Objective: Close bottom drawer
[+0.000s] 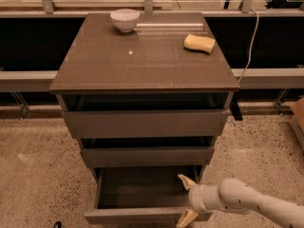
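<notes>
The drawer [137, 216] stands pulled out. The gripper [183, 201] sits at the drawer's right front corner, jaws spread wide, one inside it, one before its front.

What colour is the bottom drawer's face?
The drawer face is grey-brown, shown in the camera view; the gripper sits at its right front corner.

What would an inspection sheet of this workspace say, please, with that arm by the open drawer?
Surface: glossy grey-brown cabinet top, carrying two items.
Job's things: narrow grey-brown bottom drawer, pulled out.
Clutter: white round bowl back left; yellow sponge back right.
Grippers: cream two-finger gripper, open, at the drawer's front right corner, seemingly straddling its face panel.
Cables: white cable hanging behind the cabinet's right side.
Surroundings: speckled stone floor.
</notes>
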Controlling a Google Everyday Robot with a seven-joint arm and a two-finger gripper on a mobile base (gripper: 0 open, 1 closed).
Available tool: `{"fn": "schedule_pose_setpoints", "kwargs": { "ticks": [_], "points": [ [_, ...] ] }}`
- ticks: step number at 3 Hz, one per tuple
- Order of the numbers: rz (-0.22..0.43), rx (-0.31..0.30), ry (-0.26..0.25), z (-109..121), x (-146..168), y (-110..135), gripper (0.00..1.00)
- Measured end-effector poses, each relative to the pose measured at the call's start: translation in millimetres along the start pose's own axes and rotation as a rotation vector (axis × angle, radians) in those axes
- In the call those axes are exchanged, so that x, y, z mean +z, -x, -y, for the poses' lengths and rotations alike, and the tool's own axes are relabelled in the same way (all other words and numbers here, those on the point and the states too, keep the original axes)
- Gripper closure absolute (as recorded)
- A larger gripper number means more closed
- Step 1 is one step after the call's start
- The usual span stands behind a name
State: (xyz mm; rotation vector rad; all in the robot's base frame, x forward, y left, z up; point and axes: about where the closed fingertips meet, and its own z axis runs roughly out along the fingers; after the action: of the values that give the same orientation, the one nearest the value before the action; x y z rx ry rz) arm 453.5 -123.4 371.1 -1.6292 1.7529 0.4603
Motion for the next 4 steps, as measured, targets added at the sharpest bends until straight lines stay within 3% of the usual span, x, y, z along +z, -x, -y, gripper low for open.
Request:
{"fn": "schedule_pose_setpoints", "kwargs": {
  "ticks": [1,2,3,4],
  "points": [
    [0.009,-0.096,0.013,-17.1,59.0,-15.6,0.0],
    [-0.059,-0.109,0.037,-26.7,124.5,-37.2,0.0],
    [-0.059,-0.109,0.037,-26.5,125.3,-36.7,0.0],
    [-0.08,-0.129,-0.027,-23.6,137.3,-38.7,0.0]
  ]
}}
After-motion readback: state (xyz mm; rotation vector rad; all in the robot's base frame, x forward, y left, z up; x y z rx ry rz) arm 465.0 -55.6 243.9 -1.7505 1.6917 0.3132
